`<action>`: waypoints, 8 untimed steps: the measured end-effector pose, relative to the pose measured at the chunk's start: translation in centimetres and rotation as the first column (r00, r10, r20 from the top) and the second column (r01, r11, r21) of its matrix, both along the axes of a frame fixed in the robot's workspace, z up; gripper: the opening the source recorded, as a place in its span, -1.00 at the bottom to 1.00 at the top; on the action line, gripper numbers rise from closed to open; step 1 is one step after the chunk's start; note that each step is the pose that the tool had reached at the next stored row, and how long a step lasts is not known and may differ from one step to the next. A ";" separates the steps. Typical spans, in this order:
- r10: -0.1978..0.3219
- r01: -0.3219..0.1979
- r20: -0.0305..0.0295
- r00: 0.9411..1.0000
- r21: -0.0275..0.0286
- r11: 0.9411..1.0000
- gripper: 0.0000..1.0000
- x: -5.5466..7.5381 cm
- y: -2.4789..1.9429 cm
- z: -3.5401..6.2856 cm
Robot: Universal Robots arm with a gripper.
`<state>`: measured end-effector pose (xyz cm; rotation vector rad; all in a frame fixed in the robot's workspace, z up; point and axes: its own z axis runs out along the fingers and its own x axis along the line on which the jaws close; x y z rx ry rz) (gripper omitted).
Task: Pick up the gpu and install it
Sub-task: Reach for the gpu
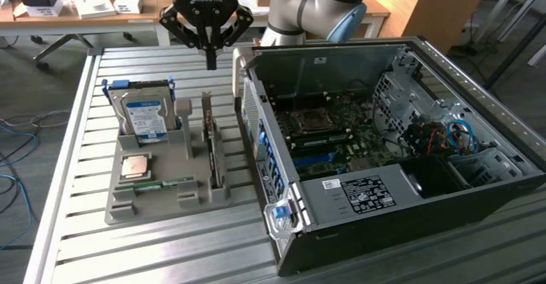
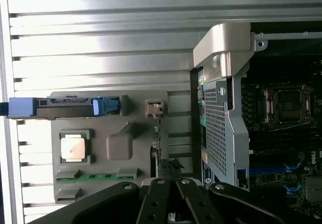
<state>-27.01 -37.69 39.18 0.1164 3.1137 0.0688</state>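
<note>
1 gripper (image 1: 209, 57), fingers pinched together & empty, hangs over the gray holder (image 1: 158, 201); gpu (image 1: 211, 149) stands on edge in a slot below the fingertips, not touching; open PC case (image 1: 384, 239) sits beside them.

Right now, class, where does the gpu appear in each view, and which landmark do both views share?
Exterior view: the gpu stands on edge in the gray holder, beside the computer case.
Wrist view: the gpu shows edge-on, between the holder's recess and the case.
Shared landmark: the blue-railed hard drive.
</note>
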 end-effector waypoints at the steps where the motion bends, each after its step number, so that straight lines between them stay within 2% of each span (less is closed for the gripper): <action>1: 0.000 0.000 0.000 1.000 0.000 1.000 -0.79 0.0 0.00 0.00; 8: 0.000 0.000 0.000 1.000 0.000 1.000 -0.79 0.0 -0.19 0.00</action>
